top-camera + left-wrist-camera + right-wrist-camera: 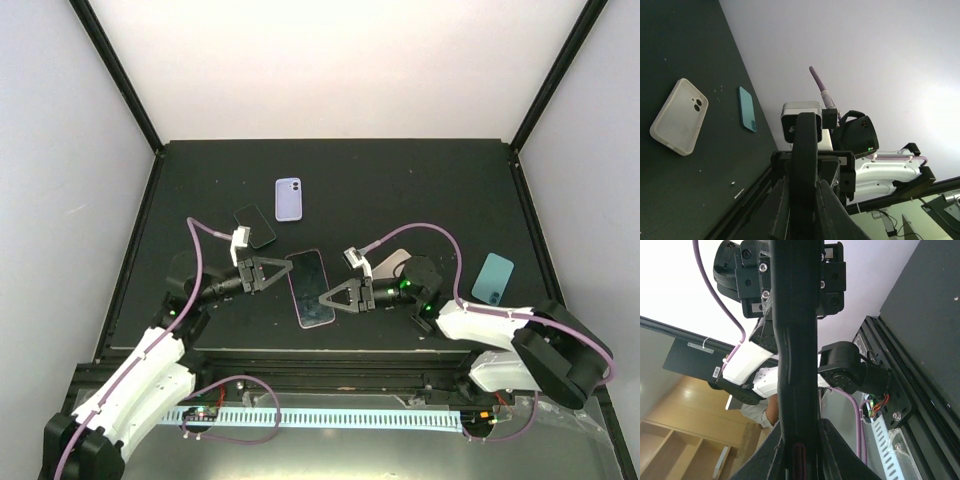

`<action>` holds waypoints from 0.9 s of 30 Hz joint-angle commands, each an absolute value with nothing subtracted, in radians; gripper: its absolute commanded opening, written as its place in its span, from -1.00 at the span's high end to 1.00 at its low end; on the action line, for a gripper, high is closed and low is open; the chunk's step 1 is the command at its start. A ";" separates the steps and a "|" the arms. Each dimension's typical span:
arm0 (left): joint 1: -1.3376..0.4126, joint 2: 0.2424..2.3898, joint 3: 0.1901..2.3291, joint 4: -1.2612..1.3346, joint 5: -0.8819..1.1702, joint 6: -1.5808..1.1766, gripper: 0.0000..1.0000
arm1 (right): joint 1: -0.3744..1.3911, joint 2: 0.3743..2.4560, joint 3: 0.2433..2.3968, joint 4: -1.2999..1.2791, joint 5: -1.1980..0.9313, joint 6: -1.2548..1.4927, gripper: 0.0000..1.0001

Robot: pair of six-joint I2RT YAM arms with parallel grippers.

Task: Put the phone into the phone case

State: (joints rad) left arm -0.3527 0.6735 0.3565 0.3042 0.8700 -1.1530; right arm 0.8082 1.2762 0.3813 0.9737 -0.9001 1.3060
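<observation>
A phone (310,288) with a dark screen and a pinkish rim is held flat in the air between my two grippers near the table's front. My left gripper (287,268) is shut on its upper left end. My right gripper (326,299) is shut on its lower right end. In the left wrist view the phone (805,150) shows edge-on as a black bar between the fingers (775,210). In the right wrist view the phone (797,340) is likewise a black bar clamped between both fingers (837,450). A black case (255,226) lies just behind the left gripper.
A lilac case or phone (289,199) lies at the back centre. A whitish clear case (393,261) lies behind the right wrist and shows in the left wrist view (679,116). A teal case (493,277) lies at the right, also in the left wrist view (747,108).
</observation>
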 commanded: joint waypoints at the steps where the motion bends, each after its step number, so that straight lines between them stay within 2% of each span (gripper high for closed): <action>1: -0.345 0.647 0.400 0.201 0.848 -1.102 0.77 | 0.812 1.276 0.415 1.029 -0.882 1.294 0.70; 2: -0.346 0.639 0.396 0.202 0.846 -1.110 0.68 | 0.812 1.273 0.412 1.029 -0.875 1.300 0.71; 5: -0.345 0.629 0.382 0.222 0.851 -1.136 0.16 | 0.814 1.262 0.397 1.046 -0.835 1.326 0.77; 6: -0.346 0.631 0.373 0.234 0.857 -1.145 0.06 | 0.813 1.259 0.391 1.052 -0.817 1.335 0.79; 10: -0.353 0.636 0.320 0.285 0.888 -1.184 -0.13 | 0.813 1.239 0.385 1.067 -0.727 1.362 0.81; 15: -0.388 0.621 0.273 0.290 0.888 -1.207 -0.19 | 0.813 1.184 0.408 0.979 -0.644 1.323 0.82; 22: -0.446 0.633 0.282 0.319 0.876 -1.213 -0.18 | 0.813 1.194 0.451 0.918 -0.633 1.297 0.82; 25: -0.460 0.644 0.282 0.324 0.870 -1.212 -0.11 | 0.812 1.205 0.448 0.921 -0.623 1.304 0.81; 27: -0.467 0.651 0.281 0.332 0.868 -1.212 0.04 | 0.814 1.211 0.445 0.920 -0.621 1.306 0.82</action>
